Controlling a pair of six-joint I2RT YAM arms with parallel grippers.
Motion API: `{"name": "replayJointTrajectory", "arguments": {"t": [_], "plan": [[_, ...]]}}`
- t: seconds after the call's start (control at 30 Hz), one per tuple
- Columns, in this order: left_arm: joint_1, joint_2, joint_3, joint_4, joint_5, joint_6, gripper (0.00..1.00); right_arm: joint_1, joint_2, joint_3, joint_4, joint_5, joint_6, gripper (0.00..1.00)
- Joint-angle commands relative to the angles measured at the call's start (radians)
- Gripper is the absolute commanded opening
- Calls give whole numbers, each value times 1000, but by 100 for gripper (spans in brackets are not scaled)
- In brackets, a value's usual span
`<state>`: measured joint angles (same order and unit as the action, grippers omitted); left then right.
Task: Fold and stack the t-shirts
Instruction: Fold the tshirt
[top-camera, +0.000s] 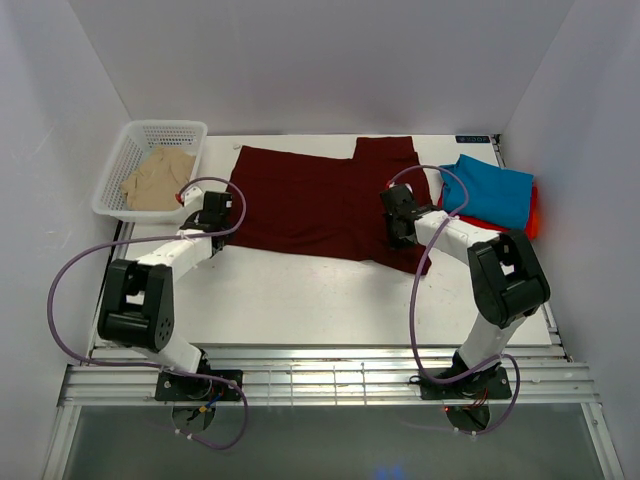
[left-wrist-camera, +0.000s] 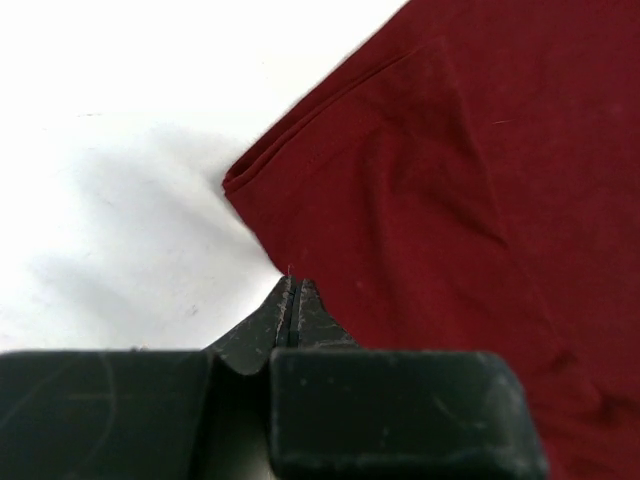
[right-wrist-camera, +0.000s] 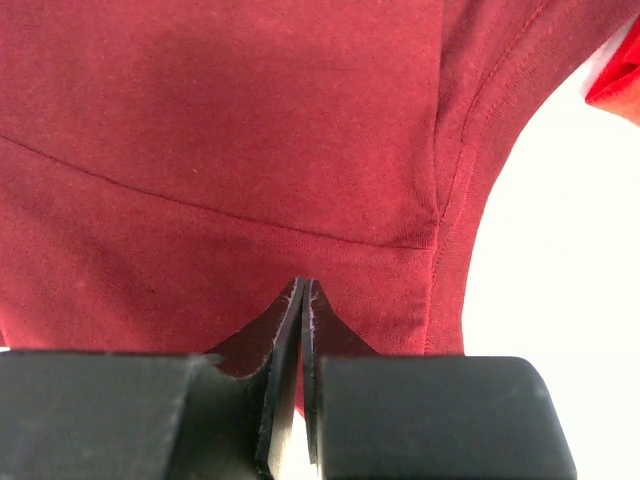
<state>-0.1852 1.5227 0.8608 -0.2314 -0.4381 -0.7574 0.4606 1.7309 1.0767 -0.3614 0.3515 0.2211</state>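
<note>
Left pincer: fingers pressed together, tips right at the near-left hem edge of the dark maroon short-sleeved cloth t-shirt. Can't tell if any cloth is actually caught between them.

Right pincer: also pressed together, tips on the maroon cloth just beside a sleeve seam. Looks like it's pinching a bit of fabric, judging from cloth all round the tips.

Maroon t-shirt lies spread flat across the middle of the white bench, long axis left-right, one sleeve sticking out toward the far edge. Not folded yet.

Handling call: light, limp, zero stiffness. It'll drape and drag, and lift from one point just bunches it. Thin single layer sits flush on the bench, so a flat pinch mid-panel may slip. Better holds are the doubled hem and the seams, where it's thicker. Take two matching corners, one per arm, and move them together so the fold line stays straight.

Far right: teal-blue folded cloth t-shirt sits on top of a bright red-orange cloth t-shirt, just beside the maroon sleeve.

Far left: beige cloth t-shirt, crumpled inside the white plastic mesh basket.
</note>
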Motion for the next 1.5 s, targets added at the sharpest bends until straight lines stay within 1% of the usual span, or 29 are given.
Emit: {"name": "replayJointTrajectory", "arguments": {"t": [0.0, 0.07, 0.27, 0.47, 0.6, 0.77, 0.93, 1.03, 1.07, 1.13, 1.27, 1.37, 1.43, 1.47], "plan": [[3, 95, 67, 15, 9, 24, 0, 4, -13, -11, -17, 30, 47, 8], [6, 174, 107, 15, 16, 27, 0, 4, -8, -18, -31, 29, 60, 8], [19, 284, 162, -12, 7, 32, 0, 4, 30, -23, -83, 38, 72, 8], [35, 278, 123, -62, -25, 4, 0, -2, 39, -52, -93, 50, 87, 8], [36, 203, 63, -77, -10, -8, 0, -20, 47, -72, -99, 38, 83, 8], [36, 102, -49, -83, 1, -22, 0, -59, 44, -96, -106, 18, 67, 8], [35, 8, -126, -101, 22, -36, 0, -109, 7, -144, -105, 3, 49, 8], [30, -67, -183, -115, 41, -45, 0, -149, -19, -165, -105, -6, 38, 8], [21, -111, -215, -117, 41, -46, 0, -154, -24, -179, -105, -9, 35, 8], [16, -151, -239, -128, 32, -49, 0, -161, -33, -184, -105, -14, 27, 8], [-13, -243, -247, -149, 54, -56, 0, -162, -40, -169, -105, -5, 18, 8], [-33, -353, -211, -158, 65, -51, 0, -163, -71, -144, -105, -5, 4, 8], [-34, -430, -178, -137, 59, -40, 0, -162, -99, -123, -109, -3, -2, 8], [-33, -447, -175, -111, 52, -21, 4, -163, -109, -117, -114, -5, -3, 8]]}}
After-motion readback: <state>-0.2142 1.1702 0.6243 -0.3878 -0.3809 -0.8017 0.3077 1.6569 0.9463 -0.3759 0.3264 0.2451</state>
